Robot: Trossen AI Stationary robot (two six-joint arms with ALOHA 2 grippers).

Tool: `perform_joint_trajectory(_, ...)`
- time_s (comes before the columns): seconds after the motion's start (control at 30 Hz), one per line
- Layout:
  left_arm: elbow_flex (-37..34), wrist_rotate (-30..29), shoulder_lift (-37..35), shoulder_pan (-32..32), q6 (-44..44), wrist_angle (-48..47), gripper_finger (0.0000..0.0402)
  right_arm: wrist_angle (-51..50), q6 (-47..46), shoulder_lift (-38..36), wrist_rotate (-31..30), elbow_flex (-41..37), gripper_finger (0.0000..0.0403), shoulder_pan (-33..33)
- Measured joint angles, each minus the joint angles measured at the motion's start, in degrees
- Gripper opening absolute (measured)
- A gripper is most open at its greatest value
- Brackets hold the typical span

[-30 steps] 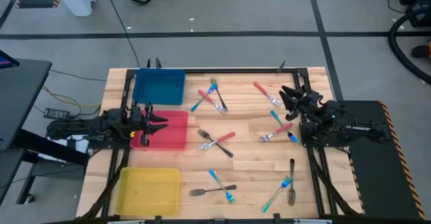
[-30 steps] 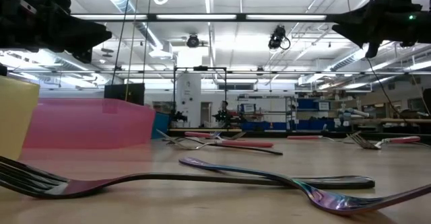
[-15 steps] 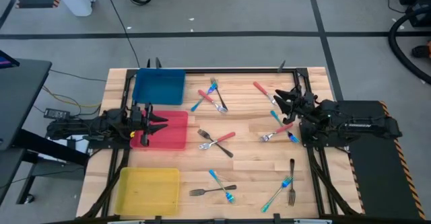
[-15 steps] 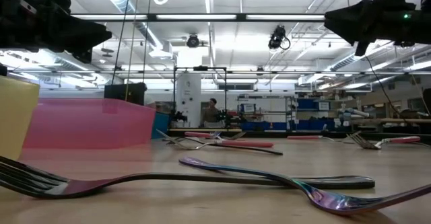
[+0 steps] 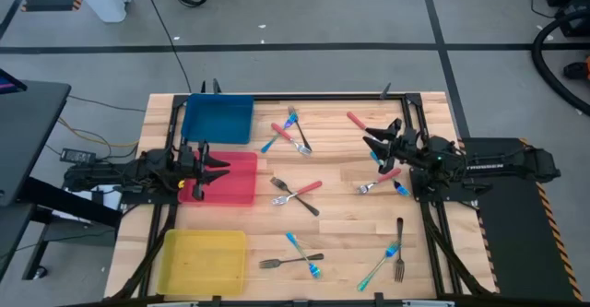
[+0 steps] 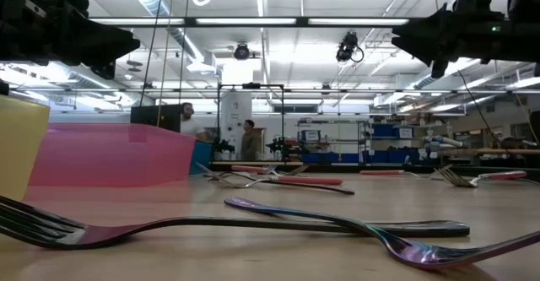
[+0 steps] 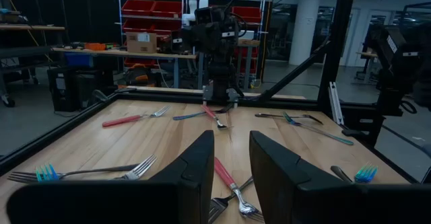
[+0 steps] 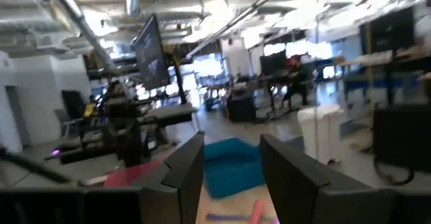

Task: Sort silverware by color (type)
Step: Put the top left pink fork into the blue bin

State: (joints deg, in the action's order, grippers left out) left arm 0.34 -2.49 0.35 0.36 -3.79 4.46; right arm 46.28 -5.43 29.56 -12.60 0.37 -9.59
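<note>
Several slim forks lie flat on the wooden table: red-handled ones (image 5: 358, 123) (image 5: 309, 188), blue-handled ones (image 5: 378, 160) (image 5: 300, 246) and dark ones (image 5: 399, 241) (image 5: 290, 261). My left gripper (image 5: 224, 170) hovers open over the red bin (image 5: 235, 189); its wrist view looks between its fingers (image 7: 231, 177) at a red-handled fork (image 7: 225, 175). My right gripper (image 5: 369, 143) is open and held level above the table, near a red-handled fork (image 5: 383, 177) and the blue-handled one. In the low view it hangs high (image 6: 395, 36), well above the forks.
Three bins stand along the table's left side: blue (image 5: 218, 119) at the far end, red in the middle, yellow (image 5: 203, 259) nearest. A dark rail frames the table (image 5: 323, 96). Bare wood lies around the table's middle (image 5: 341, 219). People stand in the room beyond (image 6: 187, 116).
My right gripper has reached out toward the table's left, from near the right edge to above the forks on the right side, and has tipped toward level. It stays open. My left arm and the forks have kept still.
</note>
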Motion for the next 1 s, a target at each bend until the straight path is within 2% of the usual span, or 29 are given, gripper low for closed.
perform_joint_trajectory(0.13,0.0,0.0,0.0,0.0,-1.6,0.0,0.0096,2.6,2.8,0.1,-1.6,1.6,0.0154,-0.7)
perform_joint_trajectory(0.3,0.0,0.0,0.0,0.0,-4.7,0.0,0.0096,2.6,5.8,0.7,1.5,5.8,0.0154,-1.1)
perform_joint_trajectory(0.47,0.0,0.0,0.0,0.0,-4.6,0.0,0.0096,0.3,10.0,4.9,3.7,12.0,0.0153,-1.0)
perform_joint_trajectory(0.7,0.0,0.0,0.0,0.0,-4.6,0.0,0.0096,-10.3,9.9,17.9,3.7,24.1,0.0154,-1.1)
perform_joint_trajectory(1.0,0.0,0.0,0.0,0.0,-4.6,0.1,0.0096,-10.9,8.4,35.2,2.2,33.6,0.0154,-1.1)
